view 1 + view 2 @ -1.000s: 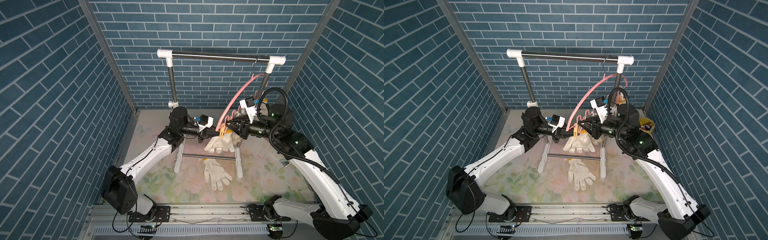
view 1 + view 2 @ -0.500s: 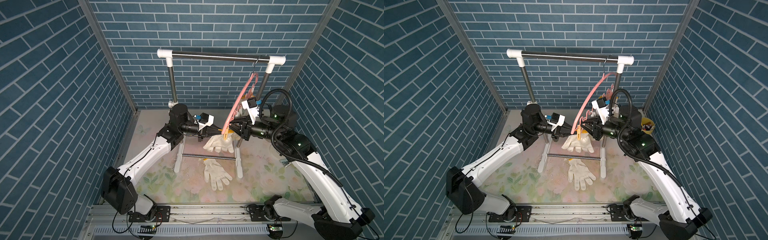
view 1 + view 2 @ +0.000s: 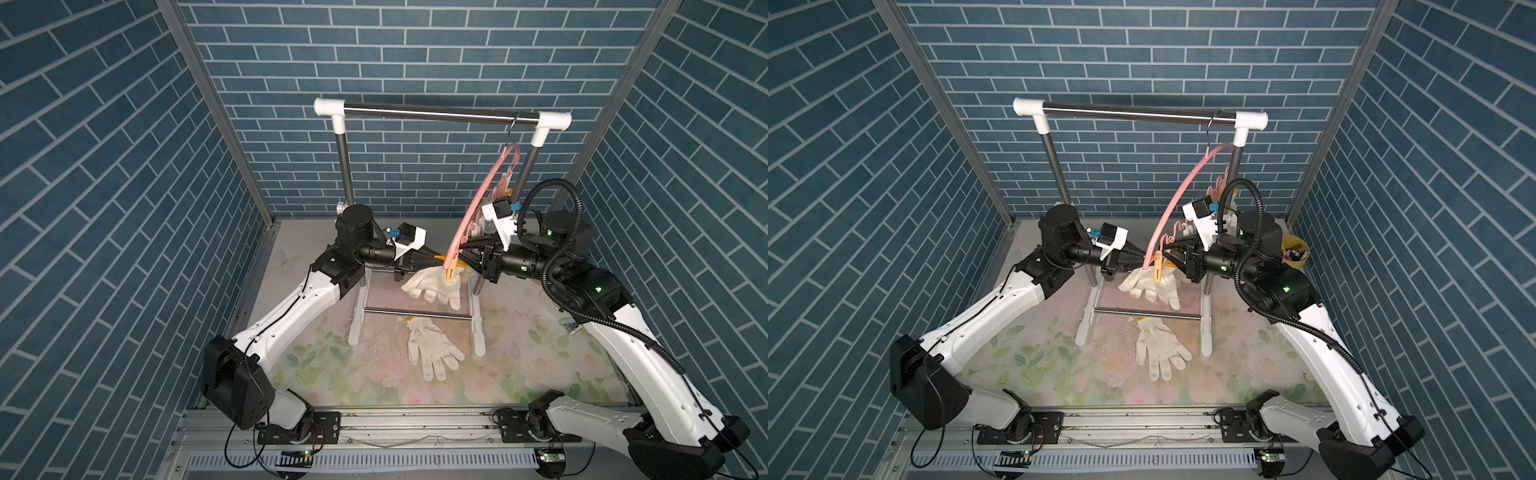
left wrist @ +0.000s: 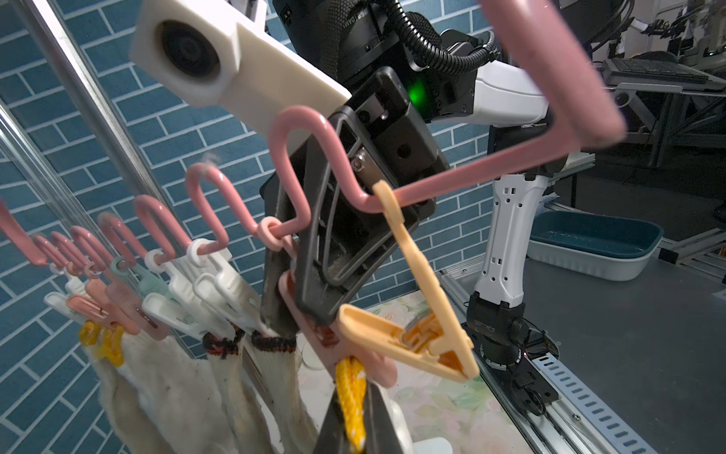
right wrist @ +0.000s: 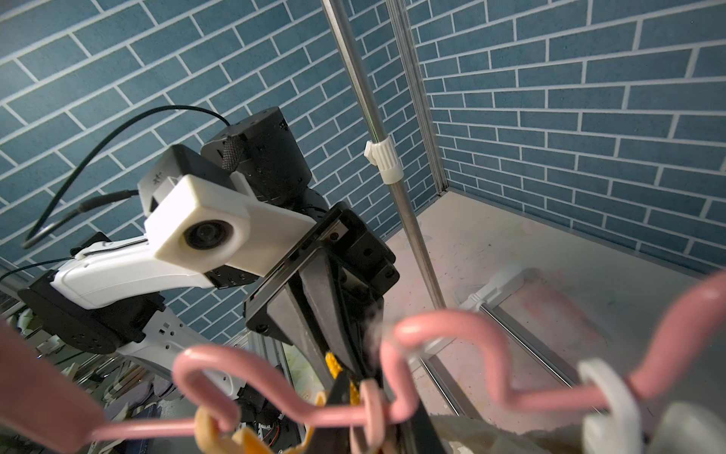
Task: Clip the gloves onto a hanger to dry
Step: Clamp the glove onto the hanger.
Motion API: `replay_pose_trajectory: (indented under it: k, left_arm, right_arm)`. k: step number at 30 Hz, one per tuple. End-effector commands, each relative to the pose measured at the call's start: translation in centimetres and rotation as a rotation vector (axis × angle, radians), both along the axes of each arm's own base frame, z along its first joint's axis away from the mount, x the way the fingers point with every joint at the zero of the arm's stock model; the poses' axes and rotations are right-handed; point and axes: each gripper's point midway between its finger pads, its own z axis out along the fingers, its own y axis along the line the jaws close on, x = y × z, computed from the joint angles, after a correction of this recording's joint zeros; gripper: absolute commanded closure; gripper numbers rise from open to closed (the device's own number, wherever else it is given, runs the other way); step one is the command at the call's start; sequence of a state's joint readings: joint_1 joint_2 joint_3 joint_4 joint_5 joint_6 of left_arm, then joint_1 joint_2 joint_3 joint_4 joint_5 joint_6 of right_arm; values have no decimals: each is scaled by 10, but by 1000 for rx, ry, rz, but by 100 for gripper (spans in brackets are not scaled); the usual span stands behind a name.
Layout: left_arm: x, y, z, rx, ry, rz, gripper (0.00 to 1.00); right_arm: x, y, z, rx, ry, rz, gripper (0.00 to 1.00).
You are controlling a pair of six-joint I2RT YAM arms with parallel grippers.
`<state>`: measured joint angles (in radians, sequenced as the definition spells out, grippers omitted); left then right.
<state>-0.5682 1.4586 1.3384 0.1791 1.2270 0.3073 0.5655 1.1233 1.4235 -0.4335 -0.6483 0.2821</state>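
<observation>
The pink hanger (image 3: 482, 199) (image 3: 1179, 195) hangs by its dark hook from the rack's top bar. My left gripper (image 3: 440, 262) (image 3: 1144, 259) (image 4: 353, 412) is shut on the yellow cuff of a cream glove (image 3: 432, 284) (image 3: 1150, 284), holding that cuff (image 4: 351, 389) up at the mouth of a pink clip (image 4: 338, 353). From the opposite side, my right gripper (image 3: 459, 255) (image 3: 1167, 255) (image 5: 373, 416) is shut on that pink clip. An empty orange clip (image 4: 416, 338) dangles beside it. Several gloves (image 4: 157, 373) hang clipped further along. One glove (image 3: 432, 349) (image 3: 1160, 347) lies flat on the mat.
The steel rack (image 3: 436, 114) has white feet and a low crossbar (image 3: 415, 313) under both grippers. A yellow cup (image 3: 1295, 249) stands at the back right of the floral mat. A blue tub (image 4: 589, 247) sits outside the cell.
The hanger has swung round to a more edge-on pose, and the right arm has drawn slightly back to the right. Both grips are unchanged.
</observation>
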Motion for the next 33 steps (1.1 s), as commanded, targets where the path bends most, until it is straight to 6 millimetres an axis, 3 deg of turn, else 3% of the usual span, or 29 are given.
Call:
replay_pose_trajectory:
  k: [1,4,6,11,17,22,27,28,29,30,33]
  left_arm:
    - [-11,8,27,-47,-65,-7,100]
    - [-13,7,23,-40,-50,-5,100]
    - [-12,5,17,-29,-30,8,92]
    - [-5,6,12,-27,10,72,75]
    - [12,14,13,-43,23,216,71]
    - [39,39,32,-96,43,478,71]
    - [59,88,56,-240,171,804,70]
    - [61,100,57,-285,217,859,66]
    - [63,110,56,-323,279,907,55]
    - [67,122,51,-363,370,962,32]
    - [54,122,31,-350,480,918,17]
  right_arm:
    - [-2,-3,-9,-31,-15,-2,83]
    - [0,-4,-8,-30,-19,-10,65]
    - [-1,-4,-6,-28,-24,-11,59]
    - [-3,-8,0,-28,-43,-26,48]
    - [-11,-24,12,-57,-86,-69,39]
    - [-20,-44,16,-97,-104,-125,36]
    - [-26,-64,17,-118,-116,-197,34]
    - [-28,-69,17,-121,-117,-212,34]
    - [-29,-71,16,-124,-116,-221,34]
    - [-31,-75,14,-127,-115,-235,34]
    - [-35,-83,7,-130,-99,-266,34]
